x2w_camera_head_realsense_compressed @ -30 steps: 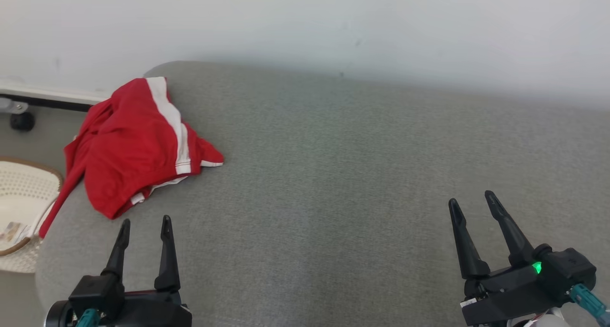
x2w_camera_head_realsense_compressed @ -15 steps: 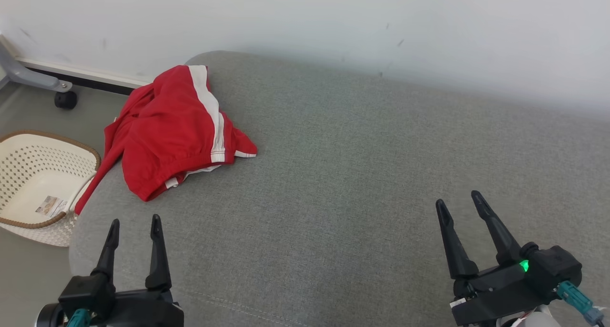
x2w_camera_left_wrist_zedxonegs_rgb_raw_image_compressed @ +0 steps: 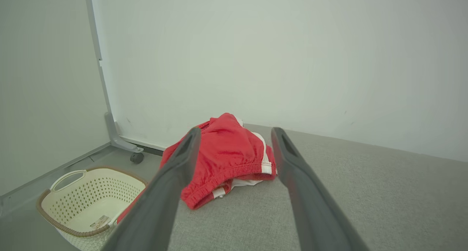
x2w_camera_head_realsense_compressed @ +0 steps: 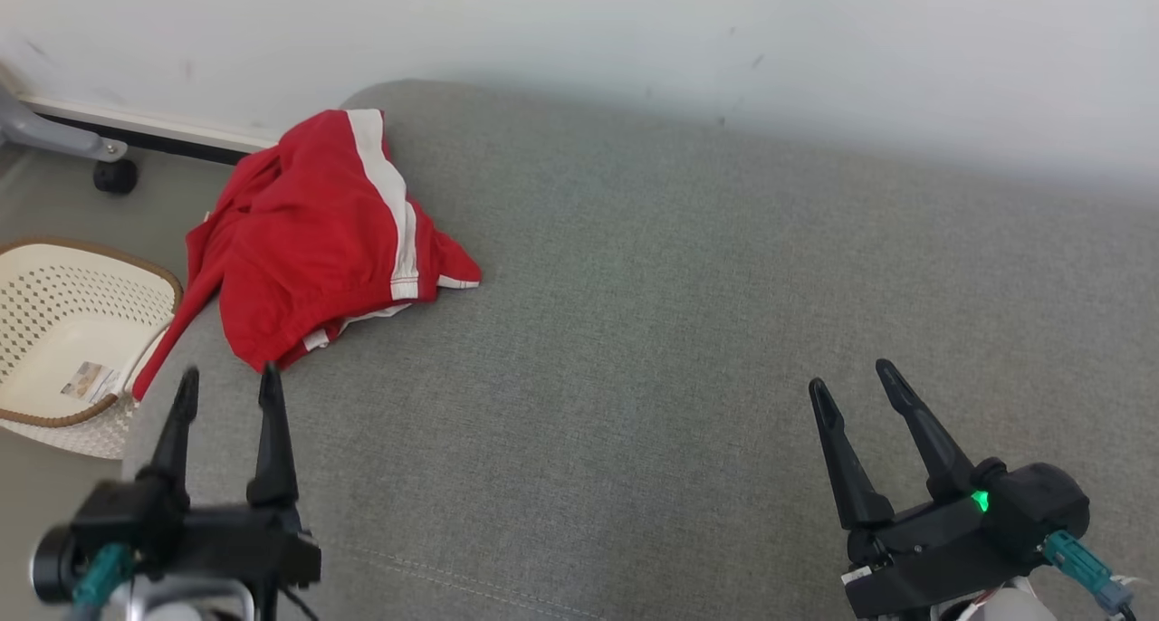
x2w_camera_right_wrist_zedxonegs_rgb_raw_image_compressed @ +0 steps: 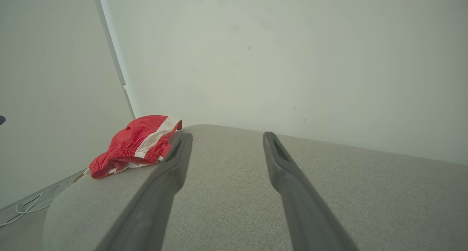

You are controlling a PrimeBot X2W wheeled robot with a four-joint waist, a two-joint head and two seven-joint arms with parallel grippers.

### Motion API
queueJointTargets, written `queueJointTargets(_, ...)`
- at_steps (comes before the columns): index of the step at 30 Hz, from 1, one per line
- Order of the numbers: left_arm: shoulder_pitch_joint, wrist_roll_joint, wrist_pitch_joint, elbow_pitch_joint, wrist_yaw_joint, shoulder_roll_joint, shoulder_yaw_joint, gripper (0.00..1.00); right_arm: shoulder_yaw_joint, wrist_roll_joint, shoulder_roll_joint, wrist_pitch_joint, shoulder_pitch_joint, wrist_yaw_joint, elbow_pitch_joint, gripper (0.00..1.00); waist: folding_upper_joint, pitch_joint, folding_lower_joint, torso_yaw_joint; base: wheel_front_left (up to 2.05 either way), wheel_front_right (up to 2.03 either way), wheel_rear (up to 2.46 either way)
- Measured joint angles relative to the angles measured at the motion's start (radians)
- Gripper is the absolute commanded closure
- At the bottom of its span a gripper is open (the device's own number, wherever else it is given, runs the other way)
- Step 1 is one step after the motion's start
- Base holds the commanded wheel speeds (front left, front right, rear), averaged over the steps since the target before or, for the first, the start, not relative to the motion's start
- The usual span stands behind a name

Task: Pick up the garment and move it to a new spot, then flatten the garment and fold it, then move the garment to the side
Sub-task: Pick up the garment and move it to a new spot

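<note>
Garment point(x2w_camera_head_realsense_compressed: 308, 241): a red piece with a broad white stripe, lying crumpled in a loose heap on the far left corner of a grey couch point(x2w_camera_head_realsense_compressed: 679, 331). An elastic, gathered hem faces the robot, and a bit of white fabric peeks out beneath it. One narrow red strip trails off the left edge of the couch and hangs down toward the basket point(x2w_camera_head_realsense_compressed: 54, 304).

The left gripper point(x2w_camera_head_realsense_compressed: 228, 377) hovers over the couch just in front of the heap, its two dark fingers spread apart with nothing between them. In the head view the tip of its inner finger reaches the near hem of the garment; whether it touches the cloth cannot be told. In the left wrist view the heap sits ahead, framed by the two fingers.

The right gripper point(x2w_camera_head_realsense_compressed: 850, 377) is well apart from the garment, over the bare right part of the couch. Its fingers are also spread and empty, and a green light glows on its body.

The basket is cream, perforated, with a brown rim, and it stands on the floor point(x2w_camera_head_realsense_compressed: 54, 195) beside the couch's left end. A small label lies inside it. Behind it a black caster wheel point(x2w_camera_head_realsense_compressed: 115, 176) on a grey leg stands near the pale wall point(x2w_camera_head_realsense_compressed: 634, 23).
</note>
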Motion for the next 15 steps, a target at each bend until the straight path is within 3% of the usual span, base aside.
queueJointTargets(8, -0.193, -0.058, 0.040, 0.045, -0.061, 0.061, 0.036, 0.00, 0.012, -0.025, 0.001, 0.000, -0.055, 0.007, -0.014, 0.00, 0.0000, 0.068, 0.0001, -0.029, 0.00, 0.00, 0.00)
queueJointTargets(15, -0.318, -0.142, 0.113, 0.127, -0.080, 0.128, 0.109, 0.00, 0.008, -0.034, -0.001, 0.000, -0.102, 0.009, -0.019, 0.00, 0.0000, 0.123, 0.0001, -0.074, 0.00, 0.00, 0.00)
